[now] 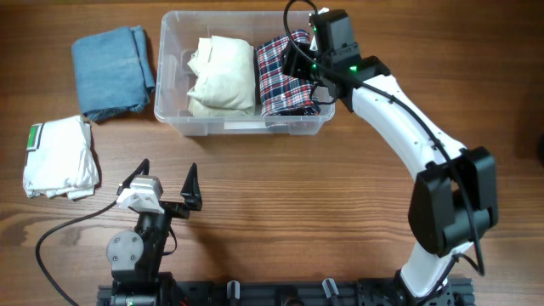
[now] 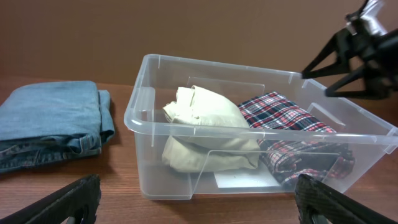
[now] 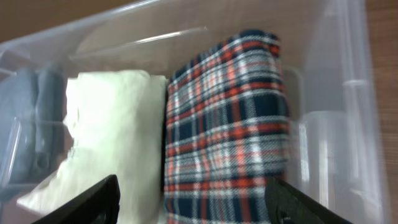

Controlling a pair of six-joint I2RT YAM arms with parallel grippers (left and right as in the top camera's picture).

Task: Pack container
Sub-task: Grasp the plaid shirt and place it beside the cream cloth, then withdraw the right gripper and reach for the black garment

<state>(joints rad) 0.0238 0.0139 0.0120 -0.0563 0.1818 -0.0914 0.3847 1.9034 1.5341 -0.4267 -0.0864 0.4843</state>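
Your container (image 1: 246,126) sits toward the table's far side, its long axis running left to right. Your right gripper (image 1: 299,58) hangs spread wide over the plaid garment (image 1: 276,81) at its right end. Your left gripper (image 1: 165,178) stands spread and empty, well apart.

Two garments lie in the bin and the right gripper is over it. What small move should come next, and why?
Probably raise the right gripper straight up, clear of the container. It is open and holds nothing, the plaid garment already lies inside beside the cream garment, and the jeans and white garment wait outside.
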